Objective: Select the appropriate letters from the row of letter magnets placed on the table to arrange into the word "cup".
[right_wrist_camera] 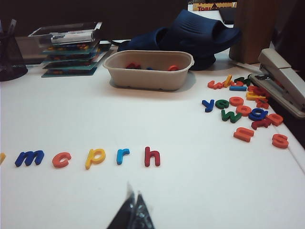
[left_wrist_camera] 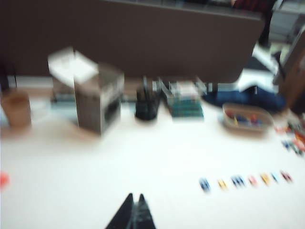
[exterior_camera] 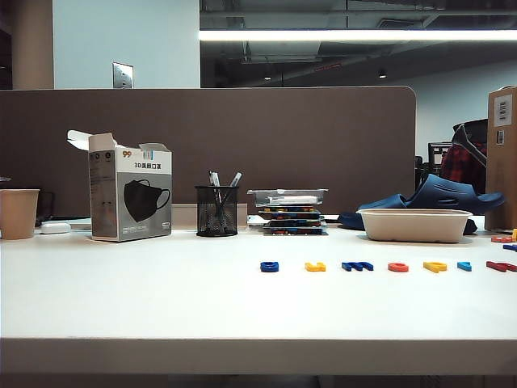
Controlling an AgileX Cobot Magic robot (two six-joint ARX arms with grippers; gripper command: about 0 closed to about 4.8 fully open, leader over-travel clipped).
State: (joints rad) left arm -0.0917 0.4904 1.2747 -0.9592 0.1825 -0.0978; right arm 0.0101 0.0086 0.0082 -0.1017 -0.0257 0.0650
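Office: desk partition point(exterior_camera: 242, 145), pen holder point(exterior_camera: 216, 210)

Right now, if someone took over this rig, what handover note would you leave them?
Left gripper: shut and empty, above bare table, well short of the row; its wrist view is blurred.
Right gripper: shut and empty, over the table in front of the row's dark red h.
Row of letter magnets: lies intact. The right wrist view reads m, c, p, r, h. Red-orange c and yellow p lie side by side; the yellow u lies second from the exterior view's left.
Done: nothing.
Left: pick c, u, p and arrange "cup".
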